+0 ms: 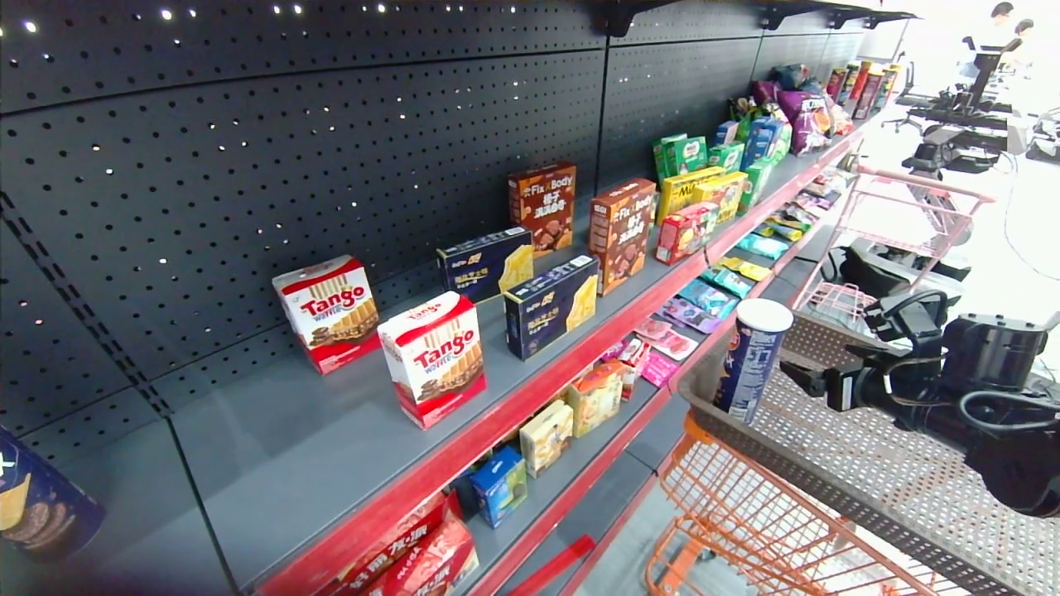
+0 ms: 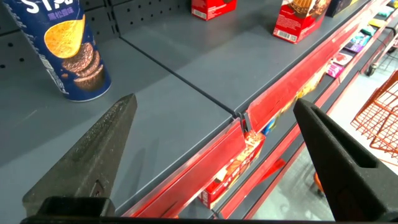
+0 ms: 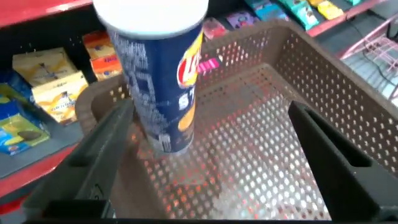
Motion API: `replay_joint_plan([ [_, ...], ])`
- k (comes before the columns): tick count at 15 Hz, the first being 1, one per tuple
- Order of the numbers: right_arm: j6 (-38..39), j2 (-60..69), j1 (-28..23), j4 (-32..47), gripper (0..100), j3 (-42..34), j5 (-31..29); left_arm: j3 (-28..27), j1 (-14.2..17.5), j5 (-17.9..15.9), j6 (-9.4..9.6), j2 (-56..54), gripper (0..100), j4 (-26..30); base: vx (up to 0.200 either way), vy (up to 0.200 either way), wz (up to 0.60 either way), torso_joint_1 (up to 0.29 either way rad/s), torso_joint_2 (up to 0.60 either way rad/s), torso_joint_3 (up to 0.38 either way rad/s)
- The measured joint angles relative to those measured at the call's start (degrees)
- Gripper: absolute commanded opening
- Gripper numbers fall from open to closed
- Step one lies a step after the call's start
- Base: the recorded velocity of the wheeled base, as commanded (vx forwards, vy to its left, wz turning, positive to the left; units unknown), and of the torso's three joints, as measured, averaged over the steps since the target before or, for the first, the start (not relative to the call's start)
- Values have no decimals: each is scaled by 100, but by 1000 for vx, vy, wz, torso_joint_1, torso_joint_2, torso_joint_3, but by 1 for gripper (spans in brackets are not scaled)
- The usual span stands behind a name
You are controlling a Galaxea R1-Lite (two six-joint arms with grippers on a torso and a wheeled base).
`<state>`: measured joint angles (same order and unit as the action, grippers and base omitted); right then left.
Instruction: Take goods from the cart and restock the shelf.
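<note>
Blue chip can (image 1: 752,360) upright in cart's brown basket (image 1: 861,472); right claw (image 3: 208,121) released, just beside it. Left claw (image 2: 214,106) released above shelf (image 2: 186,74).

Back wall: black pegboard panels (image 1: 290,149), with pinpoints of light showing through many holes. Top edge: black brackets (image 1: 617,15). Far right: brightly lit open area, pale floor (image 1: 1006,273), dark desk (image 1: 952,114) carrying equipment, pink wire cart (image 1: 936,184) nearby.

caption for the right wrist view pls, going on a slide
Open right claw poised before a blue chip can standing upright in the cart's perforated basket.
</note>
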<state>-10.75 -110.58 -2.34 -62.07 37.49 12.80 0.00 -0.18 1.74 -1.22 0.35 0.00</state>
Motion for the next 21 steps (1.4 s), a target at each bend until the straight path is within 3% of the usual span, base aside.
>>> replay_joint_plan([
  [12,304,-858,144,-257,100,788,494,0,0,0,0,0,100,0,0,0,0,0,0,0],
  [21,416,-985,229,-816,100,686,492,0,0,0,0,0,100,0,0,0,0,0,0,0],
])
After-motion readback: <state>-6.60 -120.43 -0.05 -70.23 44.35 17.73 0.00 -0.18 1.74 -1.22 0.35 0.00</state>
